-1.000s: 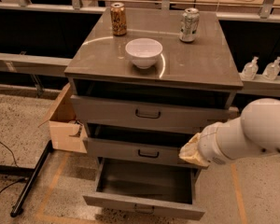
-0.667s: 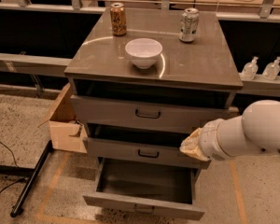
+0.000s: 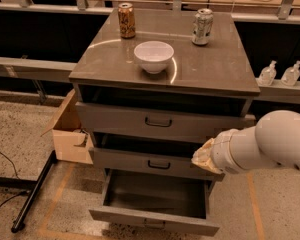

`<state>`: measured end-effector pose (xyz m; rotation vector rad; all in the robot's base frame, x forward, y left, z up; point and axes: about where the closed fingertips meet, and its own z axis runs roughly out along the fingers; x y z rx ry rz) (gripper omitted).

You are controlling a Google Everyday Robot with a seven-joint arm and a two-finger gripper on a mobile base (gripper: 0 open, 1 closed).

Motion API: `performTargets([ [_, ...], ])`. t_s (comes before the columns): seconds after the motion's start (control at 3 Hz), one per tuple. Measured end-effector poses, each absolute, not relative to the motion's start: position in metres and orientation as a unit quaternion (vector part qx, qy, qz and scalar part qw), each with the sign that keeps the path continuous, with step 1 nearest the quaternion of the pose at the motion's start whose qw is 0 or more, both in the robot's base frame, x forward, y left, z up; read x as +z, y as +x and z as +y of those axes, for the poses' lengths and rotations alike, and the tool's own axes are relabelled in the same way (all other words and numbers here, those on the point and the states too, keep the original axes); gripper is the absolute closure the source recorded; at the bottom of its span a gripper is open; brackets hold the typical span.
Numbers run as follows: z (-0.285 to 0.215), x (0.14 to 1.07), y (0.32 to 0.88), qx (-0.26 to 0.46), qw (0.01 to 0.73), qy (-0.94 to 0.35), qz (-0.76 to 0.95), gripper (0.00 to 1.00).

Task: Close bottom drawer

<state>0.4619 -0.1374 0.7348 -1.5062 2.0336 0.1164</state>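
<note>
The white gripper point(image 3: 204, 156) ends in a tan tip at the right end of the middle drawer point(image 3: 150, 161), hiding that corner. Its arm point(image 3: 270, 144) runs off the right edge. The bottom drawer point(image 3: 155, 221) has a handle too faint to make out. The labels on the brown can point(image 3: 126, 20) and the silver can point(image 3: 203, 27) are unreadable.

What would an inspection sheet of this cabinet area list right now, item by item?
Surface: the cabinet top holds a white bowl, a brown can and a pale can.
Job's things: the bottom drawer is pulled far out, and its inside looks bare.
Clutter: an open cardboard box sits on the floor left of the cabinet.
End effector: the end effector is at the middle drawer's right end, above the bottom drawer's right side.
Cables: a black cable runs along the floor at far left.
Surroundings: two clear bottles stand on a ledge at right, and a black stand leg lies on the speckled floor.
</note>
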Motion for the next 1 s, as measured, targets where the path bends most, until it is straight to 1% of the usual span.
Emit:
performTargets([
  [0.67, -0.123, 0.623, 0.465, 0.049, 0.290, -0.565, 0.771, 1.00],
  [1.0, -0.104, 0.560, 0.452, 0.046, 0.285, -0.598, 0.748, 1.00],
])
